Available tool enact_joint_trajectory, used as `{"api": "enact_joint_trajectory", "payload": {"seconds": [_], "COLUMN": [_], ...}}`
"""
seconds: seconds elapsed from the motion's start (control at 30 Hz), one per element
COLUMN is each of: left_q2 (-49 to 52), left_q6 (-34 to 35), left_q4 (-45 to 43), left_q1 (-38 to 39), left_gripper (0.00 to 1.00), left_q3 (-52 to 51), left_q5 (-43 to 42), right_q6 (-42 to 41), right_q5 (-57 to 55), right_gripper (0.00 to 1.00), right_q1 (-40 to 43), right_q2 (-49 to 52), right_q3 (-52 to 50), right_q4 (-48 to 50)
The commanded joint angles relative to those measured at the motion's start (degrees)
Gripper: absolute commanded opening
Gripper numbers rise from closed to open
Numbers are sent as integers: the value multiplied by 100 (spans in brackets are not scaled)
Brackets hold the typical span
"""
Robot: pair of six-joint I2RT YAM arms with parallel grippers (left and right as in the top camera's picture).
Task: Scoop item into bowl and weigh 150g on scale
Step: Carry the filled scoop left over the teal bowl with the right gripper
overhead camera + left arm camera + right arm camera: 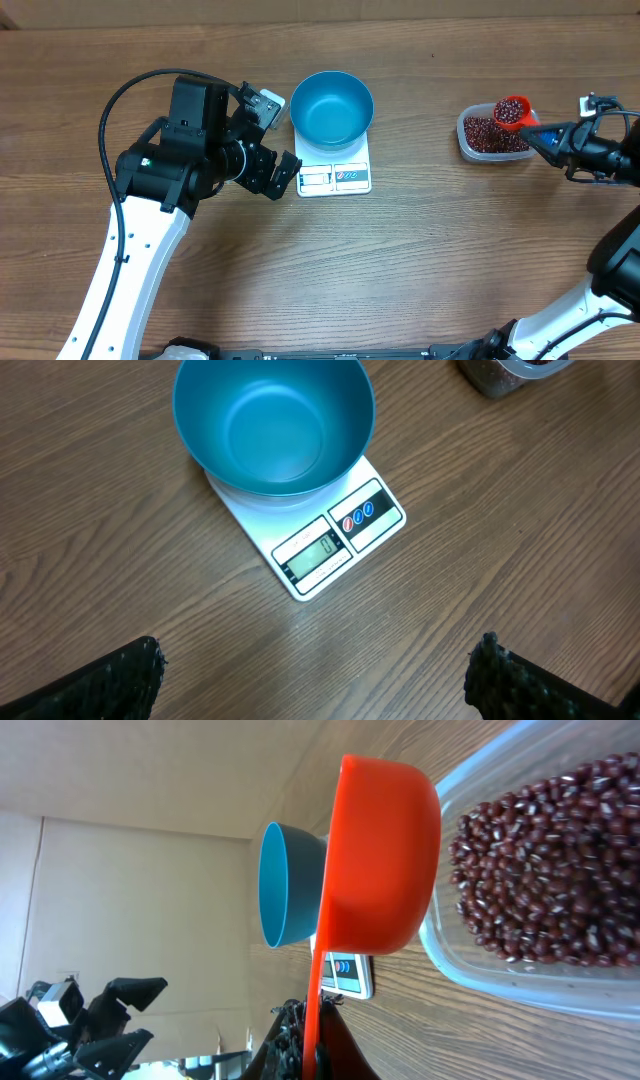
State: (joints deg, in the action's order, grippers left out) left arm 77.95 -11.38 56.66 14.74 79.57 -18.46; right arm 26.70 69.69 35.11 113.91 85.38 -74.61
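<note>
Robot lab bench; wood-grain table point(420, 280); left arm point(130, 250), right arm point(565, 312) flanking the scale point(335, 178); bare beige wall point(130, 870) beyond it.

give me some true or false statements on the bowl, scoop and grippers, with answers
1. The bowl sits on the scale. True.
2. The bowl is full. False: it is empty.
3. The left gripper is open and holds nothing. True.
4. The scoop is empty. False: it carries beans.
5. The right gripper is shut on the scoop's handle. True.
</note>
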Motion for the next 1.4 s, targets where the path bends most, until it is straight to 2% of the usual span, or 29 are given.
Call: {"api": "enact_joint_trajectory", "payload": {"seconds": [0.0,0.43,0.87,1.13,1.37], "left_q2": [42,42,42,42,42], "left_q6": [-85,-85,-85,-85,-85], "left_q4": [9,9,9,9,9], "left_q1": [-11,-11,-9,-11,-11], "left_gripper": [100,100,100,100,100], "left_q3": [83,83,83,83,83], "left_q5": [-42,-42,-42,-42,-42], "right_q6": [92,83,-170,-855,-1987], "right_q5": [247,352,402,411,168], "right_gripper": [4,4,4,4,4], "right_q1": [-236,-1174,-2140,-2743,-3289], "right_q2": [-7,-142,-291,-291,-291], "right_q3": [20,87,590,787,975], "right_q4": [-11,-144,-282,70,999]}}
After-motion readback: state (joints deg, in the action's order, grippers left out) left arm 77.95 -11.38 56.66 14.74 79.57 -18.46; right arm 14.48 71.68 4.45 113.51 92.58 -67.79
